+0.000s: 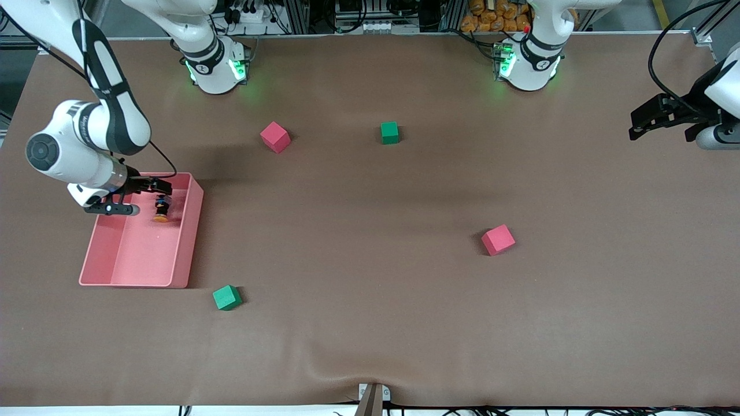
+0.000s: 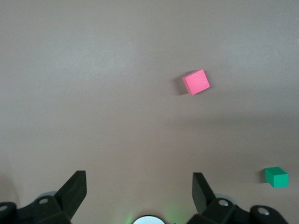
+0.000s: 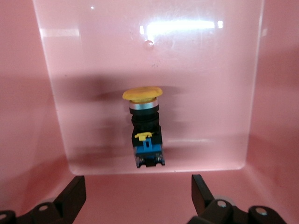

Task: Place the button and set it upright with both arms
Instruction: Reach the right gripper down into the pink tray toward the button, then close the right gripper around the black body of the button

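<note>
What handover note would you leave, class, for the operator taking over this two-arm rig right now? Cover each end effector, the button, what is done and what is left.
Right end effector: open, over the pink bin, at the button, not gripping it.
Left end effector: open, holding nothing, waiting over the left arm's end of the table.
Button: lying on its side on the bin floor, orange cap nearer the front camera than its dark body.
Done: right arm is lined up with the button.
Left: grasp the button, lift it out, pass or place it using both arms, stand it upright on the table.
</note>
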`<state>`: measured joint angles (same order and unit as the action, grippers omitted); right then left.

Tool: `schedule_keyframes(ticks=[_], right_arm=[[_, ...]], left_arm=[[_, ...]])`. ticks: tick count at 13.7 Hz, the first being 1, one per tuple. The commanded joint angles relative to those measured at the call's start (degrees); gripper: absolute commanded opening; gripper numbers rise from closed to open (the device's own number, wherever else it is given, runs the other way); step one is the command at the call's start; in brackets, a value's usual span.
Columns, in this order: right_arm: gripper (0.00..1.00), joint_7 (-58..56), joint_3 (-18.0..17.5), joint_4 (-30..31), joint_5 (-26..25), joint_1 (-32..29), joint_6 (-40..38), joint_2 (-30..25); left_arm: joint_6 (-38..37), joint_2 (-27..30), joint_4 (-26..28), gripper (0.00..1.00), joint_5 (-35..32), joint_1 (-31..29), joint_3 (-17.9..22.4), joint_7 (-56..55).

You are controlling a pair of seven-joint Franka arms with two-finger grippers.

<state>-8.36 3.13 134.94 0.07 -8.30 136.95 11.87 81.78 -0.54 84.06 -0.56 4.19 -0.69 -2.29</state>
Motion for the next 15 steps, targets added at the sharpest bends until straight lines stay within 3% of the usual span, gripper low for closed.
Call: schedule_keyframes(ticks=[1,15], right_arm=[[1.0,-0.4,-0.6,0.7,-0.8,-0.5,1.5,0.7],[1.0,-0.3,-0.7,1.6,-0.6,-0.5,6.5,7.2]], left_arm=[[-0.1,-0.4,-1.1,1.0,0.2,-0.3,-0.1,0.4],[-0.1,-0.5,-1.1,1.0,0.2,-0.4,-0.1,0.4]])
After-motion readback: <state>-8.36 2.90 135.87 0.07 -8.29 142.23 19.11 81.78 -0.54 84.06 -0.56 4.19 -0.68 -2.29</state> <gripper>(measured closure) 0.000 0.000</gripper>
